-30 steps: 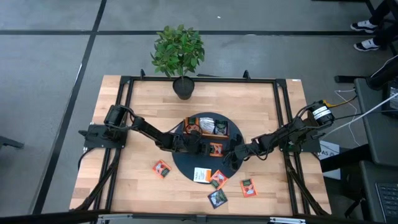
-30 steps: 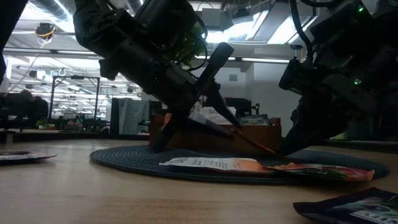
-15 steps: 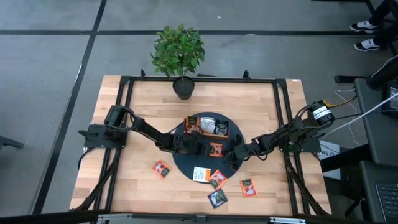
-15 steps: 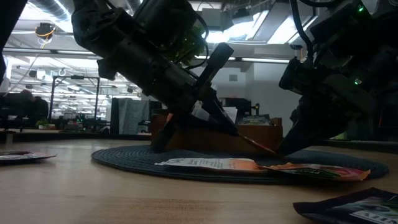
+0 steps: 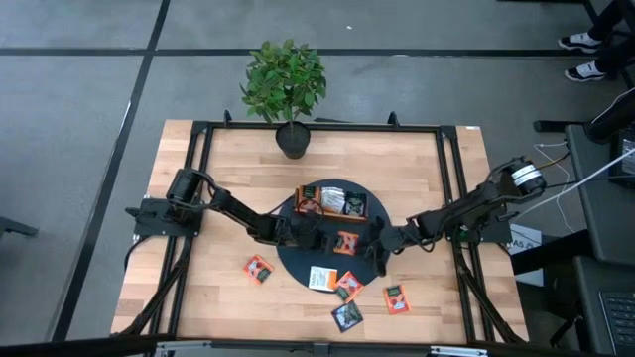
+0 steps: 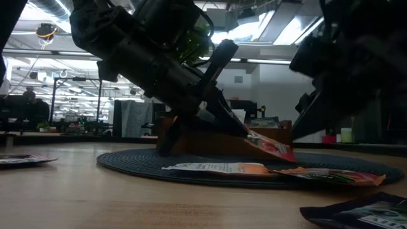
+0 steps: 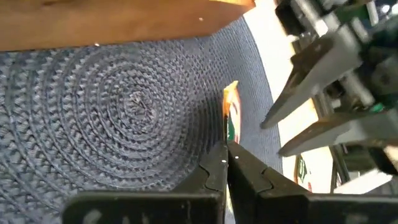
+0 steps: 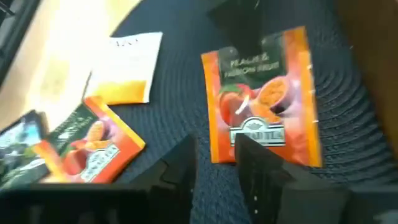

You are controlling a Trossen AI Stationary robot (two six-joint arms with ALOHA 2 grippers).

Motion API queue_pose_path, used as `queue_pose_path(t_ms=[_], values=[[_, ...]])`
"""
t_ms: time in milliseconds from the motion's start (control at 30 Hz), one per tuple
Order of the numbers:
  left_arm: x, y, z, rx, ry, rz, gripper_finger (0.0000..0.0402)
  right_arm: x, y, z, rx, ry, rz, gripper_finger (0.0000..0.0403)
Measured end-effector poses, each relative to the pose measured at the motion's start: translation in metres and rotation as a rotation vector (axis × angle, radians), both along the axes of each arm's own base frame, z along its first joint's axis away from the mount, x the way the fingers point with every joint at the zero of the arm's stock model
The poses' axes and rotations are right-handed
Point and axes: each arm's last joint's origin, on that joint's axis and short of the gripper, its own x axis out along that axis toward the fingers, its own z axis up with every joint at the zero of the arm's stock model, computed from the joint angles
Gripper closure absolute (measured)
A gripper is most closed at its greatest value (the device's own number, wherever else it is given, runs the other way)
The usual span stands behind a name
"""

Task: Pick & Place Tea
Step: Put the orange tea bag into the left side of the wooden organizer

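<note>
Orange foil marks the tea sachet pinched edge-on between the closed fingers of the left gripper, which holds it just above the dark woven mat near the table's centre. In the low view the sachet hangs tilted from the fingertips, clear of the mat. The right gripper sits at about four o'clock on the mat, just beside the held sachet, its fingers apart and empty. The wooden tray lies at twelve o'clock on the mat with sachets inside; which compartments they fill is hard to tell. A white sachet and an orange one lie at the mat's six o'clock edge. Further sachets rest on bare wood: orange at eight o'clock, dark at six, orange at five. A potted plant stands at the table's twelve o'clock edge.
</note>
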Motion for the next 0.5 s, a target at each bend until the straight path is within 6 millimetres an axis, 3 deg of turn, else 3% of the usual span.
queue_pose_path(t_ms=[167,500], values=[[0.000,-0.002,0.012,0.036,-0.033,-0.039,0.0399,-0.008,0.003,0.017,0.000,-0.022,0.008,0.0272],[-0.013,-0.008,0.044,0.161,-0.012,-0.072,0.0399,-0.022,0.014,0.034,-0.085,-0.093,-0.005,0.0280]])
